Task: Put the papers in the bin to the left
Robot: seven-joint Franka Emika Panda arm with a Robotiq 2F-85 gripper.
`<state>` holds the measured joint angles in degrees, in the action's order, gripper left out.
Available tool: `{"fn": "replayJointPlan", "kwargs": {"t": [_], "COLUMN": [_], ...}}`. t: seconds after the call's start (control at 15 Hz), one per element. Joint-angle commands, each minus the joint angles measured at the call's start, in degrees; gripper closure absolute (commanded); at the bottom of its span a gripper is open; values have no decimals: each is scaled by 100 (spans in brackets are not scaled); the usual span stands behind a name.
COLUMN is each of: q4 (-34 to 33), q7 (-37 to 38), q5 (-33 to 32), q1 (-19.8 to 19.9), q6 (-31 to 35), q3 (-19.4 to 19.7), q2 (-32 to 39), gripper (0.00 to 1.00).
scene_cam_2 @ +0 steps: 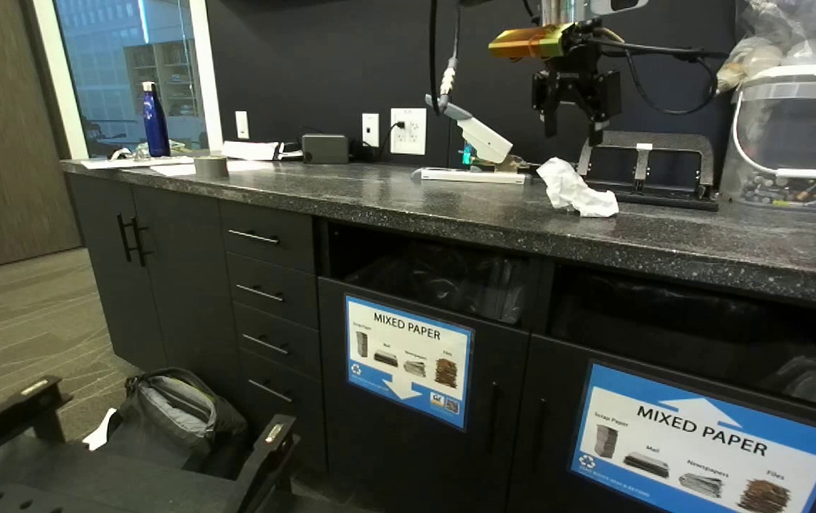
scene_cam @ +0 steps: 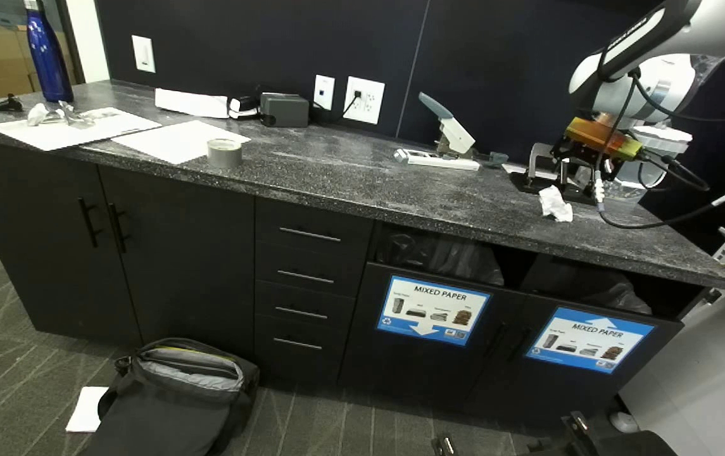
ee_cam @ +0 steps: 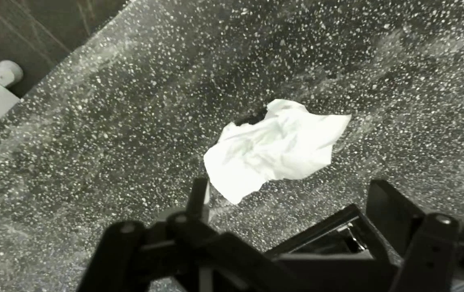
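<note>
In an exterior view I find the paper wad [scene_cam: 555, 204] lying on the speckled countertop [scene_cam: 337, 164], crumpled and loose, so I expect it to be light, soft and not very slippery. In an exterior view my fingers [scene_cam_2: 551, 122] hang higher than it, and its raised folds look easy to pinch. In the wrist view my fingers stand wide, holding nothing, the paper wad mostly ahead of them; I would close gently across its creased middle, since an edge could tear.
</note>
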<state>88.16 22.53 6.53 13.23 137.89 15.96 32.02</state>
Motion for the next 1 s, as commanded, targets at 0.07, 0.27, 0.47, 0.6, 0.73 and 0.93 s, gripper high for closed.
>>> {"fn": "replayJointPlan", "kwargs": {"t": [0.07, 0.27, 0.47, 0.6, 0.73, 0.93], "q4": [-1650, -2425, -3200, -3685, -4113, -4545], "q7": [358, 414, 432, 473, 511, 543], "q5": [331, 492, 590, 608, 614, 626], "q1": [407, 626, 784, 880, 961, 1032], "q6": [-1407, -1984, -2254, -2518, -2805, -3000], "q3": [-135, -234, -282, -321, -351, -369], "q2": [1003, 1485, 1944, 2233, 2491, 2733], "gripper": [0, 0, 0, 0, 0, 0]}}
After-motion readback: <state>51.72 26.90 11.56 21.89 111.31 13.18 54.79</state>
